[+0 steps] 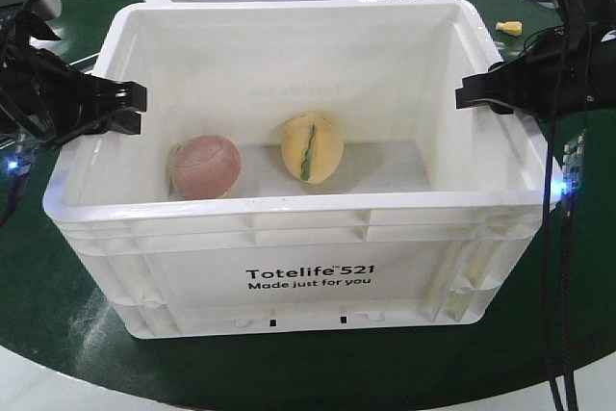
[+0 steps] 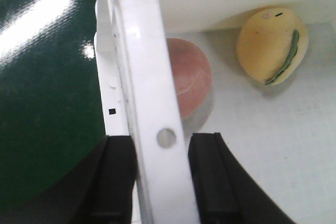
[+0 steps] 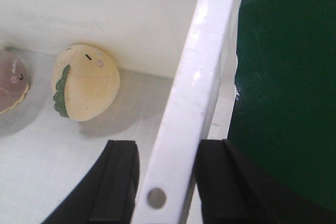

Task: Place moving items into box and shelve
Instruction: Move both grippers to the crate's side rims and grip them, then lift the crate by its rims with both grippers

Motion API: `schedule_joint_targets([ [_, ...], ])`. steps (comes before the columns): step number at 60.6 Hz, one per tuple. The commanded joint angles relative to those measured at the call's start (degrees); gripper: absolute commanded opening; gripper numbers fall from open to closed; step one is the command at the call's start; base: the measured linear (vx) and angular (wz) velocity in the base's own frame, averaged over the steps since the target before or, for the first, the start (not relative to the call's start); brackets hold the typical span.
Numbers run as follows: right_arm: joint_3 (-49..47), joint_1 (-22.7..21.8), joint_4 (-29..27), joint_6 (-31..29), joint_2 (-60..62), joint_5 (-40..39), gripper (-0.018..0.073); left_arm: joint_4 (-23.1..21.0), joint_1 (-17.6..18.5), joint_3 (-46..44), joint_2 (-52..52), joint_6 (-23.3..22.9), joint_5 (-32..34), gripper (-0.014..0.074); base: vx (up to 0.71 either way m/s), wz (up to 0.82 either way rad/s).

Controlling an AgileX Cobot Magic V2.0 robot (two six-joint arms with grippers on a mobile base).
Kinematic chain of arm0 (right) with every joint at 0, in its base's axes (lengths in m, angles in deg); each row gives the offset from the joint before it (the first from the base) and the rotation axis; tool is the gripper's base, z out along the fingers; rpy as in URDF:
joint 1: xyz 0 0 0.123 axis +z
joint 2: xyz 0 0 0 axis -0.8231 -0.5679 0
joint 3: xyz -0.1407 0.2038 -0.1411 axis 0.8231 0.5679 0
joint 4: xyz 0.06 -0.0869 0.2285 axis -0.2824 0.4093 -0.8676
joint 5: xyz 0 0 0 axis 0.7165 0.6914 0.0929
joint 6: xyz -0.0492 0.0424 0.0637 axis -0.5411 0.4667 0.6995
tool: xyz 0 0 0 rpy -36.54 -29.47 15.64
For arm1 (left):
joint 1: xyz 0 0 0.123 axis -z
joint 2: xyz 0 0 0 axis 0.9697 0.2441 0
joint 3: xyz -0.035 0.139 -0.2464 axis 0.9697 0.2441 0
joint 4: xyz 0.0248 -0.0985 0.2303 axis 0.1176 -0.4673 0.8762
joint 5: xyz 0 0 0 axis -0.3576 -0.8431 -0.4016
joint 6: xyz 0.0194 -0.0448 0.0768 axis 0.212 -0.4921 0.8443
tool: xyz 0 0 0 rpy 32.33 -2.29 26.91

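On the green table (image 1: 58, 305), left end effector (image 1: 133, 108) and right end effector (image 1: 472, 95) reach inward, seemingly clamping the box (image 1: 308, 238).

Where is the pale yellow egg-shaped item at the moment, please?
In the front view the yellow egg lies on the floor of the white tote, near its back wall, just to the right of the pinkish-brown ball.

Matte black left hand (image 1: 133, 108) and right hand (image 1: 472, 93) trail thin black cables (image 1: 547, 238)
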Motion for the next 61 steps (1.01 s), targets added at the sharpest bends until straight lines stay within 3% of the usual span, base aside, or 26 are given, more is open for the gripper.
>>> schedule_joint_targets([
  [1, -1.7, 0.6, -5.1, -0.2, 1.5, 4.0, -0.0013, -4.3, 0.7, -1.1, -1.2, 0.9, 4.7, -0.0009, 0.0, 0.0],
  [20, -1.7, 0.6, -5.8, -0.3, 1.5, 3.4, -0.0008, -4.9, 0.7, -1.1, -2.1, 1.9, 6.5, -0.0006, 0.0, 0.0],
  [32, -1.7, 0.6, -6.0, -0.5, 2.8, 3.0, -0.0006, -8.0, 0.7, -1.1, -3.5, 6.1, 8.2, -0.0006, 0.0, 0.0],
  [61, -1.7, 0.6, -5.9, -2.1, 12.2, -1.8, -0.0006, -8.8, 0.7, -1.1, -11.2, 6.5, 13.5, -0.0006, 0.0, 0.0],
])
